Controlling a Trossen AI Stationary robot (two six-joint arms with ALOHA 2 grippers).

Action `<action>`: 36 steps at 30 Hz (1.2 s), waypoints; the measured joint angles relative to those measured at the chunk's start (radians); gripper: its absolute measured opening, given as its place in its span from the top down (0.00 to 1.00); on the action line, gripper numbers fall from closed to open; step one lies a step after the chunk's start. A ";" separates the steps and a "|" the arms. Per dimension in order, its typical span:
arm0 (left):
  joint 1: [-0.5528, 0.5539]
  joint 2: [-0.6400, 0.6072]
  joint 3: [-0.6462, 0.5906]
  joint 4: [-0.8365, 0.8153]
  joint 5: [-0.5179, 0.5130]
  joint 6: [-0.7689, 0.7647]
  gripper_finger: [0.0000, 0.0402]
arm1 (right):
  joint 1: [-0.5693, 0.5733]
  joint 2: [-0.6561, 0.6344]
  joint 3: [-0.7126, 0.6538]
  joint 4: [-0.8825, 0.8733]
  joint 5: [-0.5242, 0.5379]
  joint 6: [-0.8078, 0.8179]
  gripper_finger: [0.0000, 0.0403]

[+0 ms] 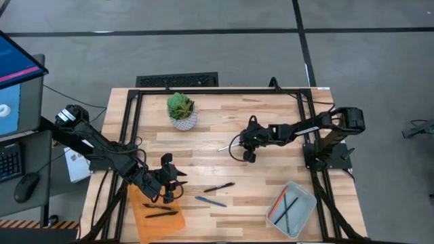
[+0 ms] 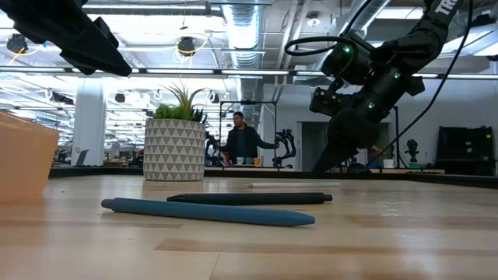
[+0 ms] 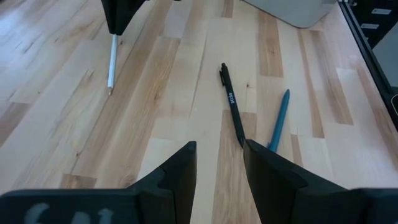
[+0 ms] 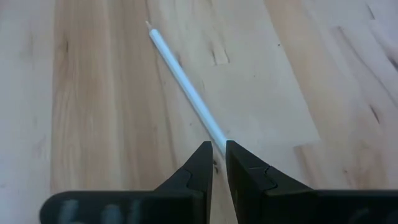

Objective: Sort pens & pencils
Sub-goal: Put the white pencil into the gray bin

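Note:
A white pencil (image 4: 183, 78) lies flat on the wooden table (image 1: 224, 115) near its middle. My right gripper (image 4: 218, 149) is just above its near end. A black pen (image 1: 219, 188) and a blue pen (image 1: 210, 201) lie on the table toward the near edge, in front of my left gripper (image 3: 219, 155), which hangs open above the table. Two black pens (image 1: 161, 210) lie on an orange tray (image 1: 139, 220) at the near left. Orange and green pencils (image 1: 281, 207) lie in a grey tray (image 1: 308, 196) at the near right. My right gripper has its two fingertips just above the white pencil's blunt end (image 4: 214, 134). The fingers slant down from the table's right side, roughly in line with the pencil. The pencil lies flat on the table, its point (image 4: 149, 25) away from the fingers.
A potted plant (image 1: 182, 112) in a white patterned pot stands at the table's far left. A dark frame (image 1: 132, 115) runs along the table's edges. In the low view a person (image 2: 243, 140) stands far off in the room behind.

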 joint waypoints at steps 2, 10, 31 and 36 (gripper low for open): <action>0.000 0.000 0.000 0.000 0.000 0.000 0.69 | 0.000 0.000 0.000 -0.004 0.000 0.007 0.83; 0.000 0.000 0.000 0.000 -0.004 0.000 0.69 | 0.000 0.001 0.000 -0.027 -0.001 0.053 0.83; 0.000 0.000 0.000 0.000 -0.005 0.007 0.69 | -0.059 0.001 0.001 -0.048 -0.004 0.040 0.83; 0.000 0.000 0.000 0.000 -0.006 0.007 0.69 | -0.041 0.001 0.001 -0.057 -0.005 0.037 0.83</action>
